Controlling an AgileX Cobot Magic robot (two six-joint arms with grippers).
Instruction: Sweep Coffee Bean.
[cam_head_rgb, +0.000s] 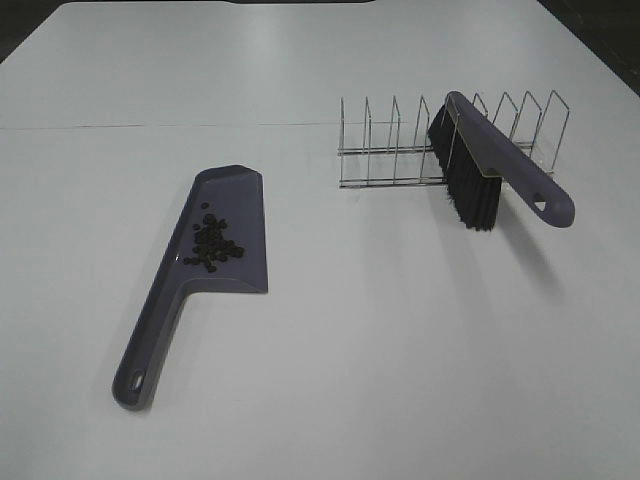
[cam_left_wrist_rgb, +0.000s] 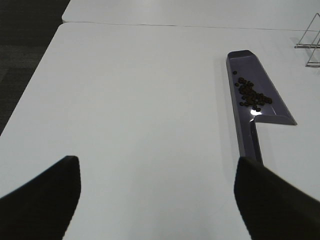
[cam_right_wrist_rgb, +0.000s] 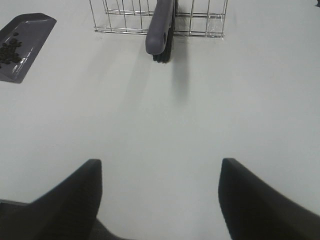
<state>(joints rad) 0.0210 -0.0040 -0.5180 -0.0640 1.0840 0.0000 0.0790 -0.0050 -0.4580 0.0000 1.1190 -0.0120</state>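
The coffee beans (cam_head_rgb: 214, 243) lie in a loose dark cluster inside the pan of a purple dustpan (cam_head_rgb: 240, 205), which rests flat on the white table, handle (cam_head_rgb: 148, 358) toward the front. The left wrist view shows the same beans (cam_left_wrist_rgb: 253, 95) and dustpan (cam_left_wrist_rgb: 260, 75); the right wrist view catches the beans (cam_right_wrist_rgb: 9, 51) at one edge. A purple brush (cam_head_rgb: 500, 160) with black bristles (cam_head_rgb: 468, 180) leans in a wire rack (cam_head_rgb: 400, 140). My left gripper (cam_left_wrist_rgb: 155, 195) is open and empty, short of the dustpan handle. My right gripper (cam_right_wrist_rgb: 159, 192) is open and empty, well back from the brush (cam_right_wrist_rgb: 160, 30).
The white table (cam_head_rgb: 400, 350) has a seam line across its far part. The wire rack (cam_right_wrist_rgb: 120, 20) stands at the back right, with several upright dividers. The table's left edge and dark floor (cam_left_wrist_rgb: 20, 60) show in the left wrist view.
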